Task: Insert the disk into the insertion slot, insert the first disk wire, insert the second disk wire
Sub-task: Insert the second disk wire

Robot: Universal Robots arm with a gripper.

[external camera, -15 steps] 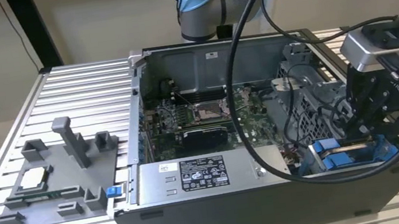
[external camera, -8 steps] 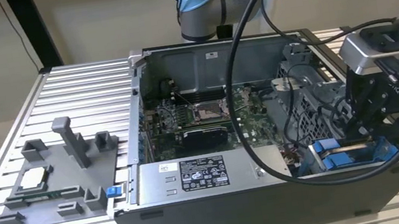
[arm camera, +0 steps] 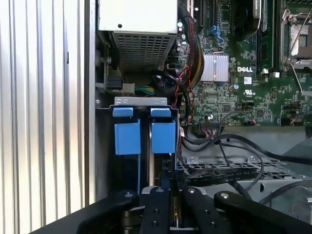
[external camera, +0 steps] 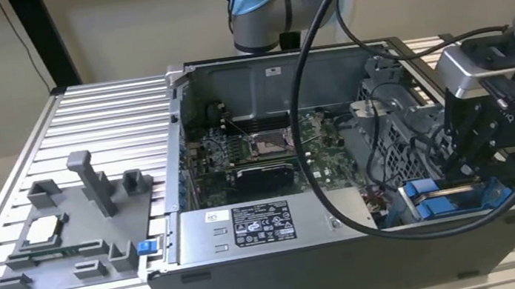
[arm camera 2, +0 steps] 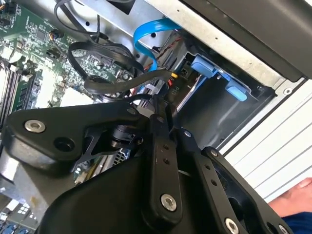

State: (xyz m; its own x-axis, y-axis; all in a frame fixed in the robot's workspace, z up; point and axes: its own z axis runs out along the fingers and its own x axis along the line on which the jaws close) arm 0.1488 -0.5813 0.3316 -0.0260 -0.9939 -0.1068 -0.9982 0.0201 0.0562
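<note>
On the exterior view's left, well apart from the gripper, a grey fixture tray (external camera: 66,237) lies on the ribbed metal table (external camera: 104,112), with bare ribs around it. Next comes the open computer case (external camera: 352,252), its near wall tall and straight; inside against that wall lies the grey labelled power supply box (external camera: 259,226), and beyond it the green motherboard (external camera: 258,152).

The gripper (external camera: 479,160) hangs inside the case at the exterior view's right end, close above the insertion slot (external camera: 450,201), whose blue plastic tabs (arm camera: 145,131) stand side by side in the first wrist view. The room there is tight: the case's end wall sits just beside the gripper on one side, and a perforated metal cage (external camera: 393,149) on the other.

In both wrist views the black fingers (arm camera: 158,209) stand nearly together, pinched on something thin and dark between them; what it is cannot be told. Black cables (arm camera 2: 105,63) loop just beside the fingertips, and a flat blue cable (arm camera 2: 146,39) curves down toward the bay in the second wrist view. Whether the disk sits in the slot cannot be told; the bay's mouth looks dark behind the blue tabs.
</note>
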